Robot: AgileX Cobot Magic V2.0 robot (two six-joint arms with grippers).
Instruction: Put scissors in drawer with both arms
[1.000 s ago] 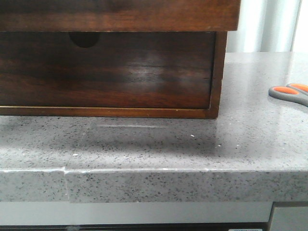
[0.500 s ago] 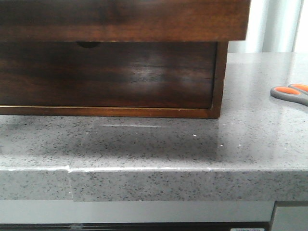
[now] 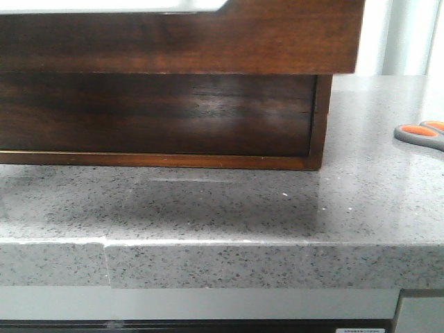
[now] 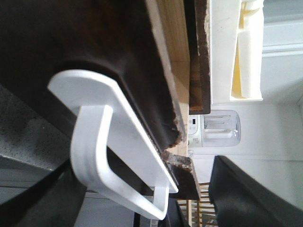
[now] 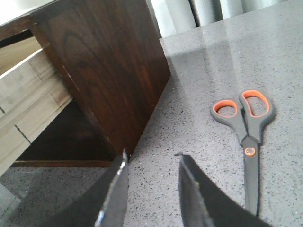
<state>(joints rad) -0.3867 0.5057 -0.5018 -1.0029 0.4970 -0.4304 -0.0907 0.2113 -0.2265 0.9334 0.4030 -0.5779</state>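
Note:
The scissors (image 3: 420,135) lie flat on the grey counter at the far right, grey handles with orange lining, also clear in the right wrist view (image 5: 246,127). The drawer (image 3: 180,35) juts out of the top of the cabinet toward the camera, its plain dark front overhanging the lower drawer (image 3: 159,114). A white handle (image 4: 113,142) is fixed on that front. My left gripper (image 4: 142,165) is open, its dark fingers (image 4: 255,194) standing on either side of the handle and the panel's edge. My right gripper (image 5: 154,156) hangs open over bare counter between the cabinet's corner and the scissors.
The cabinet's dark side wall (image 5: 109,61) stands close beside my right gripper, with the drawer's pale wood side (image 5: 23,99) showing past it. The counter (image 3: 222,208) has a front edge with a seam. Neither arm shows in the front view.
The top drawer's front has come further out toward the camera and now covers the lower drawer's half-round notch. The scissors have not moved on the counter.

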